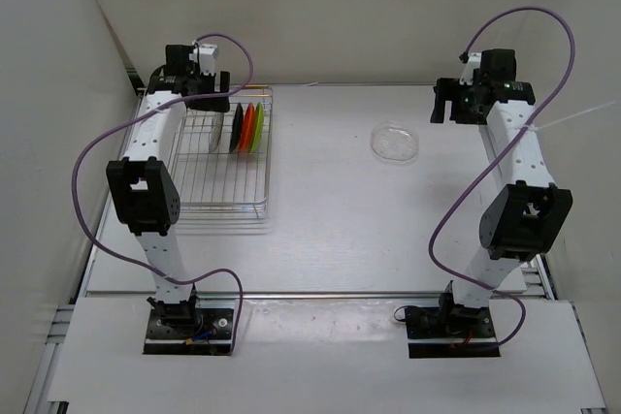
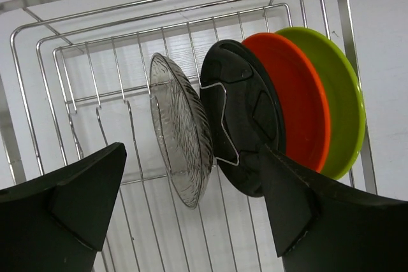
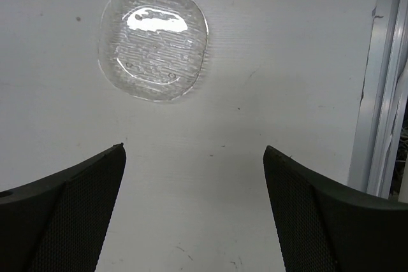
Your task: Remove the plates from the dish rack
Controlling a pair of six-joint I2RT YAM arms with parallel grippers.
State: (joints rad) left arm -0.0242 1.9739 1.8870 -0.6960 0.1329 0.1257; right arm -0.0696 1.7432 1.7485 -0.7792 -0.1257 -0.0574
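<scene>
On the table (image 1: 330, 230), the dish rack (image 1: 225, 205) is sitting far left. Over it the left gripper (image 2: 193, 157) is hovering, fingers wide, empty. At far right the right gripper (image 3: 194, 151) is hanging, also wide, empty. Four plates are standing on edge in the rack: smoky plate (image 2: 182, 132), black plate (image 2: 248, 119), orange plate (image 2: 299, 106), green plate (image 2: 338, 93). A clear plate (image 3: 153, 49) is lying flat far right. They are likely light, stiff and slick, so pinching the top rim looks best. Wire dividers (image 2: 223, 119) and neighbouring plates are crowding the grip.
</scene>
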